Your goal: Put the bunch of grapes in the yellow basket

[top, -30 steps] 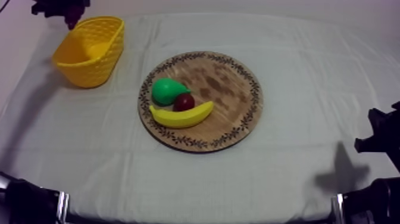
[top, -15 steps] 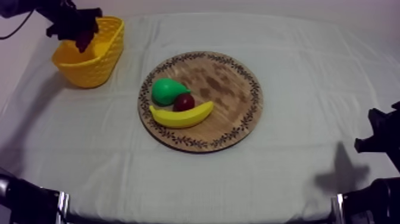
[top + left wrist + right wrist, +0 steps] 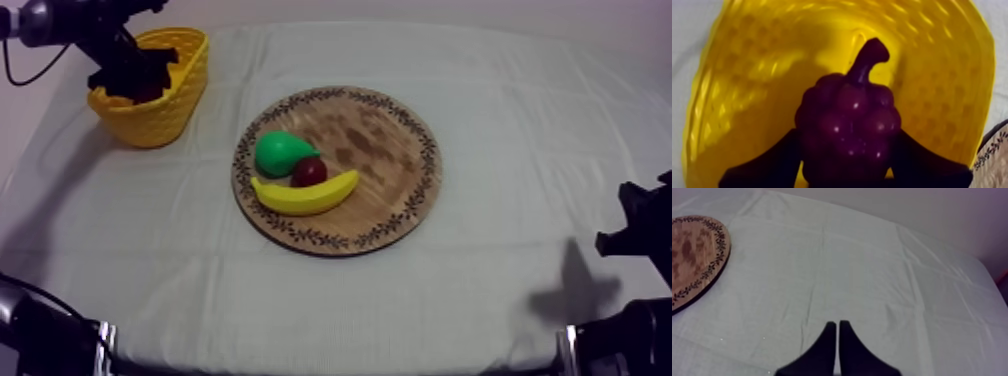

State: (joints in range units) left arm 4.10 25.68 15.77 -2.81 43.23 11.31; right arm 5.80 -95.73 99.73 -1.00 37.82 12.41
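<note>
While my left pincer (image 3: 847, 152) hugs the bunch of grapes (image 3: 847, 117) sideways over the yellow basket (image 3: 737, 75), it seems light, stiff, bumpy.

- The bunch of grapes (image 3: 847, 125) is cut off at its base by the left wrist view's edge and hides much of the floor of the yellow basket (image 3: 747, 75).
- The right wrist view's edge cuts the wooden board (image 3: 694, 253).
- The banana (image 3: 305, 195) hides the near side of the small red fruit (image 3: 309, 170).
</note>
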